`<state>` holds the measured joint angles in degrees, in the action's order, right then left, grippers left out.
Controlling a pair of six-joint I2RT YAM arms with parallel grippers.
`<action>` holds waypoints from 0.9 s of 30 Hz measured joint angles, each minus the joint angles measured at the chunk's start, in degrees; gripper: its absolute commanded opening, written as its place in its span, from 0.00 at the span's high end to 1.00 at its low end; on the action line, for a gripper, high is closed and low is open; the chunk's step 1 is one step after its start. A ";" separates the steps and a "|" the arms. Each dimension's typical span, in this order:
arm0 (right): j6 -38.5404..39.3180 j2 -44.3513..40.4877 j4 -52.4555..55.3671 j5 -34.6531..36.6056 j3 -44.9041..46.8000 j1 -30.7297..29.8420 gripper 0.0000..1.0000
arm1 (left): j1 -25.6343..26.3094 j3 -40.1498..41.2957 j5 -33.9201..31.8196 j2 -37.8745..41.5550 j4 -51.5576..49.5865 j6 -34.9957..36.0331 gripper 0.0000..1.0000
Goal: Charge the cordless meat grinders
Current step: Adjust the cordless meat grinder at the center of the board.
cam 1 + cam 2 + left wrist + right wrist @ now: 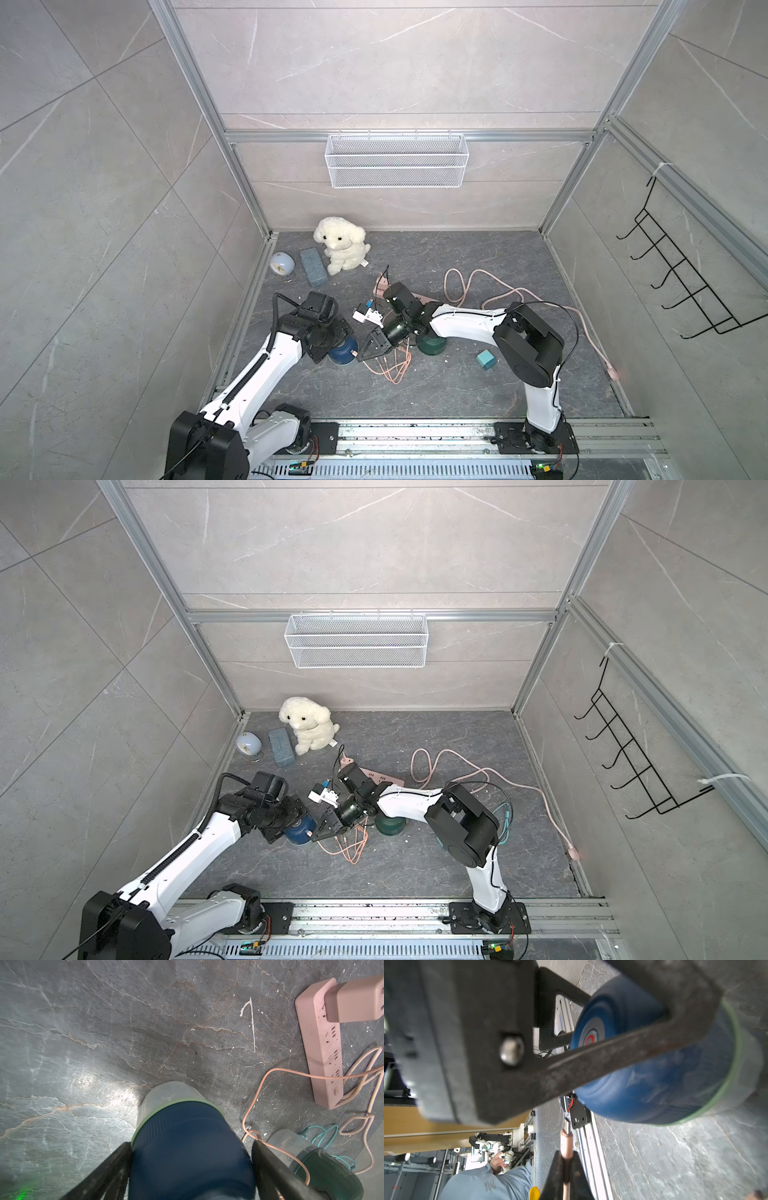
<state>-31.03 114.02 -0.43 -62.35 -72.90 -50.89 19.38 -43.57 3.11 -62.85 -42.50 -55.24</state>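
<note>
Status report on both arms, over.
Left fingers clamped on navy grinder. Right fingers shut on pink cable end, near that grinder. Green grinder ungripped. Cable slack looped between grinders.

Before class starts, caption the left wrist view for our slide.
Left gripper clamps the navy grinder; green grinder, peach cable and pink power strip lie nearby.

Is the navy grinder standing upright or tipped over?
Upright. In the left wrist view the navy grinder rests on its clear cup, which sits flat on the floor, with the dome on top.
</note>
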 measured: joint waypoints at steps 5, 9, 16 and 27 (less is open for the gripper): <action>-1.42 0.00 -1.20 0.83 0.00 -0.20 1.00 | 0.48 0.20 -0.26 0.02 0.68 -1.40 0.19; -2.03 0.02 -1.20 2.08 0.00 -0.87 1.00 | 1.38 0.20 -1.40 -0.13 1.11 -2.45 0.19; -4.20 0.00 -4.13 4.09 2.14 -1.27 1.00 | 2.01 0.33 -2.10 -0.55 2.27 -2.89 0.13; -6.54 -1.18 -7.30 5.95 6.43 -1.14 1.00 | 2.29 -2.08 -2.10 -1.05 -5.25 4.63 0.01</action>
<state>-37.56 112.84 -7.73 -56.40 -66.48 -52.03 21.67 -45.65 1.02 -63.90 -47.75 -50.61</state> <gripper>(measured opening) 0.074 0.993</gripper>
